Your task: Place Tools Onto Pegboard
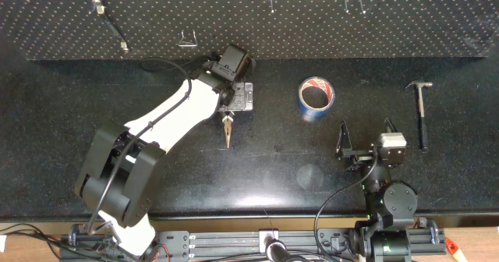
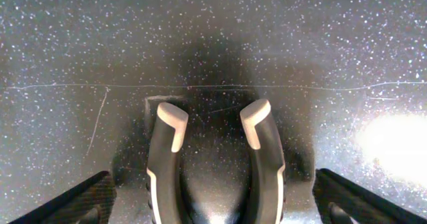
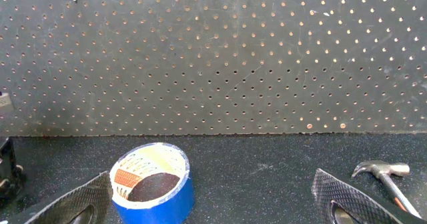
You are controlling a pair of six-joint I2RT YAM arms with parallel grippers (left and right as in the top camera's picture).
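A pair of pliers [image 1: 228, 128] lies on the black table with its nose toward the front edge. Its grey, white-tipped handles [image 2: 171, 151] sit between the fingers of my left gripper [image 2: 213, 204], which stands open, both fingers well clear of them. In the top view the left gripper [image 1: 236, 98] hangs over the handle end, close to the pegboard [image 1: 312, 20]. My right gripper [image 1: 348, 145] rests open near the front right, holding nothing, and faces the blue tape roll [image 3: 153, 182] and the hammer [image 3: 382, 173].
A wrench [image 1: 111, 22] hangs on the pegboard at the left. Bare hooks [image 1: 187, 37] stick out at its lower middle and along its top right [image 1: 352, 0]. The tape roll [image 1: 317, 97] and hammer [image 1: 421, 110] lie on the table's right half.
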